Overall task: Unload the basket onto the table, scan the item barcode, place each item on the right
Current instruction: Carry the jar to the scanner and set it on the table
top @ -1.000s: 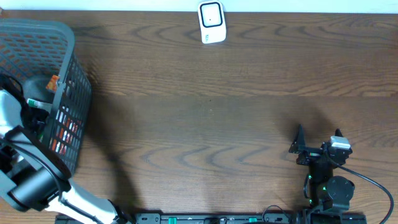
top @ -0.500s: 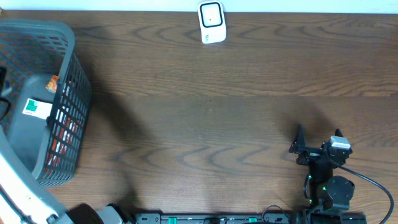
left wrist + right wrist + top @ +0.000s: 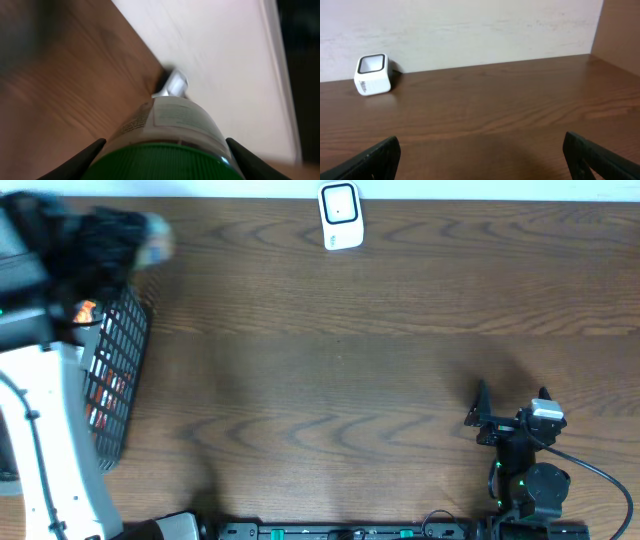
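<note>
At the left edge of the table [image 3: 330, 380] we see a grey mesh basket [image 3: 118, 370], partly hidden by the left arm [image 3: 60, 430], whose end shows blurred over the far left corner. In its wrist view we find the left pincer [image 3: 162, 162] clamped around a green-capped bottle [image 3: 175, 117], with the white scanner [image 3: 341, 217] beyond it at the middle of the far edge. Near the front right corner the right pincer [image 3: 511, 398] gapes wide, holding nothing
</note>
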`<action>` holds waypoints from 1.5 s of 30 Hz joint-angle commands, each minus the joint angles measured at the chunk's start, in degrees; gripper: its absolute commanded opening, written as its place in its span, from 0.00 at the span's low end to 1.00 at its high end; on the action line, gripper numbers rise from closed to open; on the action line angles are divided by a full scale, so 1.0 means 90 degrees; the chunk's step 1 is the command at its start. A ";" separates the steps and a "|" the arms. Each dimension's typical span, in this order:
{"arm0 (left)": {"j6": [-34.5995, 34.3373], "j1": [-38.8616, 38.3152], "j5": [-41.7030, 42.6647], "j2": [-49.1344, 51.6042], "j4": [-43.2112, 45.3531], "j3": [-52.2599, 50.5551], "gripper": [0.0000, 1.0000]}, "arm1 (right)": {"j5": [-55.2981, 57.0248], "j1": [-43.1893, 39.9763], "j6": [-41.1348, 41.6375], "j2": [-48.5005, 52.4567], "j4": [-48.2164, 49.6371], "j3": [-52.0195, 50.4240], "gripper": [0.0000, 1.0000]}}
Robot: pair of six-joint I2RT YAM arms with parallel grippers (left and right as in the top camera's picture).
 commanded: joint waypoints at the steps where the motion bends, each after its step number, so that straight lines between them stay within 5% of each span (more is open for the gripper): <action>1: -0.0022 -0.1054 -0.0486 0.0151 0.0034 0.0070 0.60 | -0.0029 -0.0034 -0.0056 -0.0039 -0.0012 -0.0024 0.99; 9: 0.0410 -0.3262 -0.1338 0.1205 -0.0255 0.0058 0.60 | -0.0029 -0.0034 -0.0056 -0.0039 -0.0012 -0.0024 0.99; 16: 0.1530 -0.4328 -0.1530 0.2361 -0.0959 0.0058 0.61 | -0.0029 -0.0034 -0.0056 -0.0039 -0.0012 -0.0024 0.99; 21: 0.2460 -0.4648 -0.2477 0.3004 -0.1358 -0.0017 0.61 | -0.0029 -0.0034 -0.0056 -0.0039 -0.0012 -0.0024 0.99; 32: 0.5251 -0.4886 -0.2446 0.3633 -0.0515 -0.0699 0.65 | -0.0029 -0.0034 -0.0056 -0.0039 -0.0012 -0.0024 0.99; 40: 0.5246 -0.4891 -0.2443 0.3636 0.0631 -0.1360 0.66 | -0.0029 -0.0034 -0.0056 -0.0039 -0.0012 -0.0024 0.99; 45: 0.5476 -0.4877 -0.2701 0.3475 0.0464 -0.1154 0.86 | -0.0029 -0.0034 -0.0056 -0.0039 -0.0012 -0.0024 0.99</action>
